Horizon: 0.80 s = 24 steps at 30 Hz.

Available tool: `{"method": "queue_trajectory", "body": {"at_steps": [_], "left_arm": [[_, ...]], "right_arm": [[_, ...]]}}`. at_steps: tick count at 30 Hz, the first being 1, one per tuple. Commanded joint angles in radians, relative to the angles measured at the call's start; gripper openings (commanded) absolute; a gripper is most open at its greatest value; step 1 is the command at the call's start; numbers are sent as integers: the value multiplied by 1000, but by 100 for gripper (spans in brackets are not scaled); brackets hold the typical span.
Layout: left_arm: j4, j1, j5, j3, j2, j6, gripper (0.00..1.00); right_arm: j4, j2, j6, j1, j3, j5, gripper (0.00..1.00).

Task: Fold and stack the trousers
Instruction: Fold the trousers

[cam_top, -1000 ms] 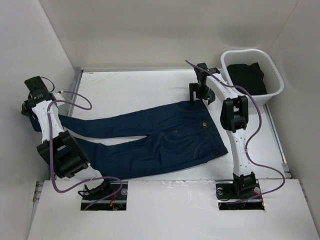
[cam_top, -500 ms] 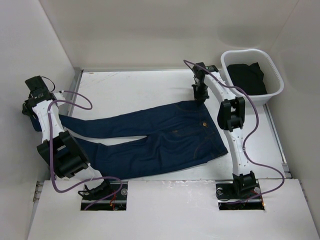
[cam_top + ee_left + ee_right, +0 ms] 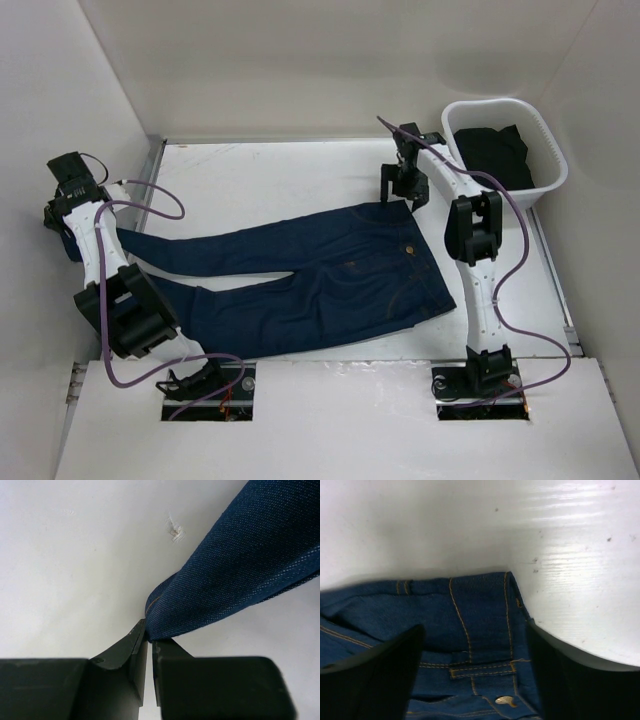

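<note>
Both grippers work the trousers (image 3: 330, 275), spread flat left of the basket (image 3: 497, 104): left gripper (image 3: 149, 640) stays pinched on a hem; right gripper (image 3: 404, 190), wide open again, straddles the waistband corner, ungrasped.

Bright, even light all round, with the white walls (image 3: 300, 60) bouncing it back and hardly a hard shadow in the overhead view. At the left gripper (image 3: 149, 632), the black fingers (image 3: 120, 680) show up fairly sharp, and the trousers (image 3: 240, 570) just ahead of the tips come up crisp, weave and all. Over at the right gripper (image 3: 475, 630), both fingers (image 3: 370, 680) are blurred dark masses. A grey shadow band lies just beyond the denim, and streaky glare washes the table (image 3: 580, 545) ahead and to the right.
</note>
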Motion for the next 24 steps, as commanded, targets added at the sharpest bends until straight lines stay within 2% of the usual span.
{"method": "queue_trajectory", "body": {"at_steps": [1,7,12,17,18,20,24], "left_arm": [[61,13,-9,24,-57,19,5],[59,21,9,75,-30,17,5],[64,41,43,78,-25,16,5],[60,64,72,75,-39,5,5],[59,70,80,73,-42,2,5],[59,85,86,76,-43,2,5],[64,118,95,90,-40,-4,5]], "right_arm": [[38,11,108,-5,73,12,100],[46,35,327,-5,85,117,100],[41,33,484,-5,52,145,100],[-18,51,582,-5,85,157,100],[-32,48,597,-7,76,151,98],[-45,41,610,-8,58,130,86],[-58,70,602,-5,7,17,57]]}}
